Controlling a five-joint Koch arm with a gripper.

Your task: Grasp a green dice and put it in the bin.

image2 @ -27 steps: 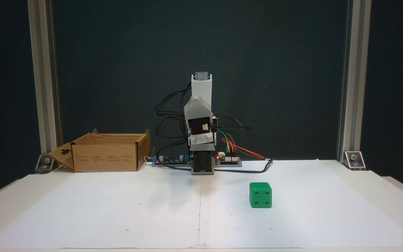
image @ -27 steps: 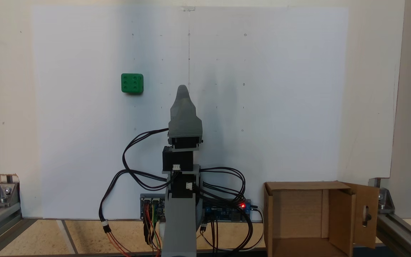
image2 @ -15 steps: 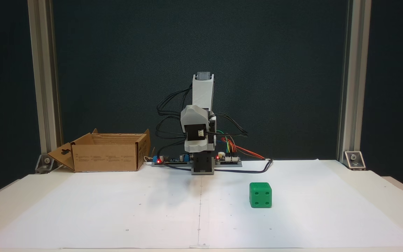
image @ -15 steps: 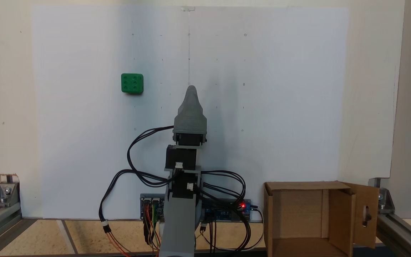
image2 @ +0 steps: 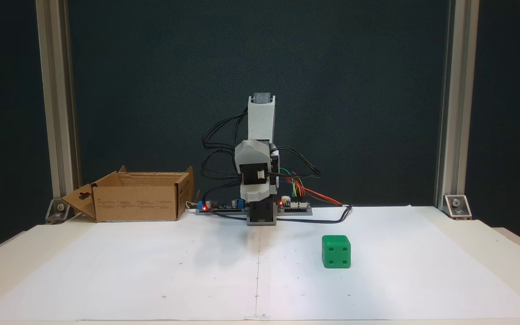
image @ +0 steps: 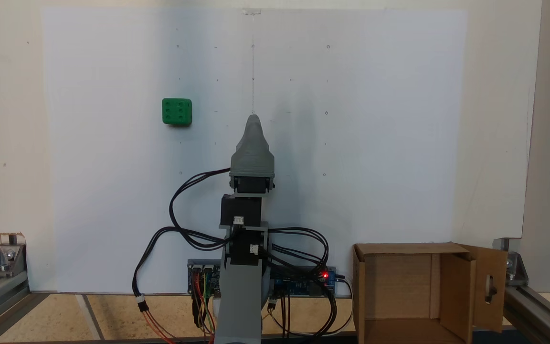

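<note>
The green dice (image: 177, 112) lies on the white paper, up and to the left of the arm in a fixed view; in the other fixed view the dice (image2: 336, 251) sits low and right of the arm's base. The gripper (image: 253, 119) hangs over the middle of the sheet, well apart from the dice, a single grey tip showing. Seen head-on, the gripper (image2: 256, 195) hovers above the base, its jaws not told apart. The bin (image: 456, 286), a brown cardboard box with open flaps, stands beside the arm's base; the bin (image2: 136, 203) is at the left there.
Circuit boards (image: 303, 282) and looping black cables (image: 179, 210) crowd the arm's base. Aluminium frame posts (image2: 54, 113) stand at the table's corners. White paper (image: 375, 143) covers the table.
The gripper's tip swung slightly to the right in the view from above, then edged back a little. The wrist rolled a bit. The dice and the bin stayed put.
</note>
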